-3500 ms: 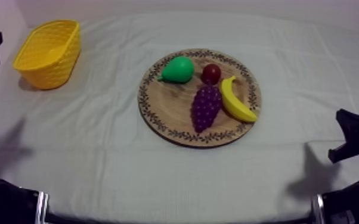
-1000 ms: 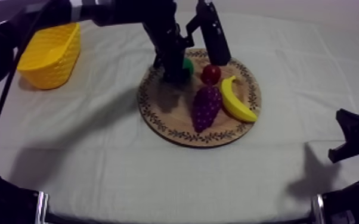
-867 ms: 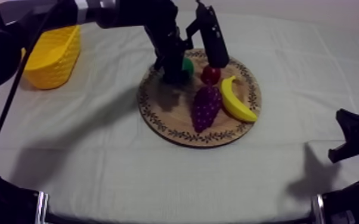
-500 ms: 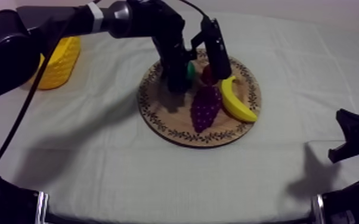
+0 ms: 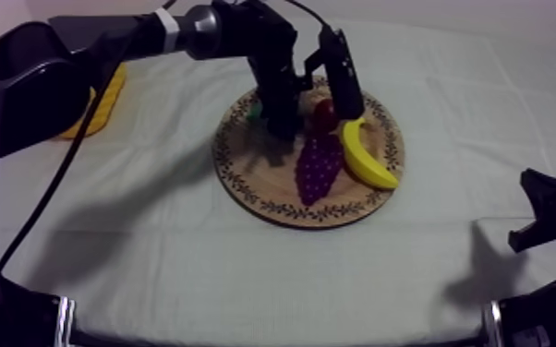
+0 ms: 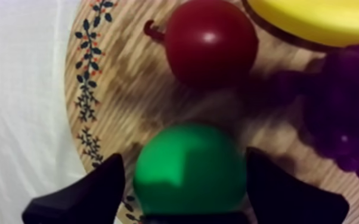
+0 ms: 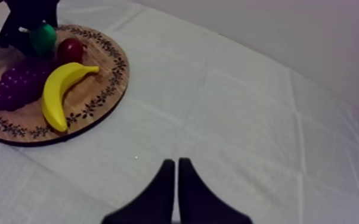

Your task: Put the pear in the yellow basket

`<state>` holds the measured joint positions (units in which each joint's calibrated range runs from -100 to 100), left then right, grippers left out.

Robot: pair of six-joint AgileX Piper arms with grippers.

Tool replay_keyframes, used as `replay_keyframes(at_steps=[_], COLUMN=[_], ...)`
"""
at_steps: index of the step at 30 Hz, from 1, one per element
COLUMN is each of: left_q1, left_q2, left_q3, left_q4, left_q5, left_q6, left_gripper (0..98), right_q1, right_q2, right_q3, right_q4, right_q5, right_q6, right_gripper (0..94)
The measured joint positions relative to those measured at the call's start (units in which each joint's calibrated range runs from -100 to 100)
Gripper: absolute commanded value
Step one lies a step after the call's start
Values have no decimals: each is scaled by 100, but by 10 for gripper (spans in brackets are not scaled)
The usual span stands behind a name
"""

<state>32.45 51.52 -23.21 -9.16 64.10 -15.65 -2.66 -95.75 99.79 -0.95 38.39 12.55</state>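
Observation:
The green pear (image 6: 188, 170) lies on the round wooden board (image 6: 98, 77), with a finger of my left gripper (image 6: 185, 159) close on each side; the jaws stand open and a thin gap shows at one side. From above, my left gripper (image 5: 291, 115) covers most of the pear (image 5: 256, 109), leaving a green sliver. In the right wrist view the pear (image 7: 43, 39) sits under the left gripper (image 7: 24, 18). The yellow basket (image 5: 106, 97) is at the far left, partly behind the left arm. My right gripper (image 7: 177, 164) is shut, low at the right (image 5: 545, 217).
A small red fruit (image 5: 323, 109), a purple bunch of grapes (image 5: 319, 164) and a banana (image 5: 367, 157) share the board (image 5: 245, 175), close to the pear. The left arm spans the table's far left.
My left gripper has come lower around the pear and its fingers have opened. The arm now hides more of the basket. The right arm has stayed put.

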Motion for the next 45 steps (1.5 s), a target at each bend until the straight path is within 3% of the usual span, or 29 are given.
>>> replay_keyframes(at_steps=[8, 16, 27, 36, 45], left_q1=[-26, -66, -320, -1059, -2232], left_q2=[54, -275, -1615, -3149, -3788], left_q3=[-49, 299, 1042, 1832, 2258], left_q4=[-7, 18, 307, 394, 289], left_q5=[42, 6, -21, 48, -125], left_q6=[44, 143, 300, 341, 190], left_gripper=[572, 578, 604, 613, 650], right_q1=[0, 0, 0, 0, 0], right_q2=[0, 0, 0, 0, 0], right_q3=[0, 0, 0, 0, 0], right_q4=[0, 0, 0, 0, 0], right_q5=[0, 0, 0, 0, 0], right_q6=[0, 0, 0, 0, 0], right_gripper=[3, 3, 3, 3, 3])
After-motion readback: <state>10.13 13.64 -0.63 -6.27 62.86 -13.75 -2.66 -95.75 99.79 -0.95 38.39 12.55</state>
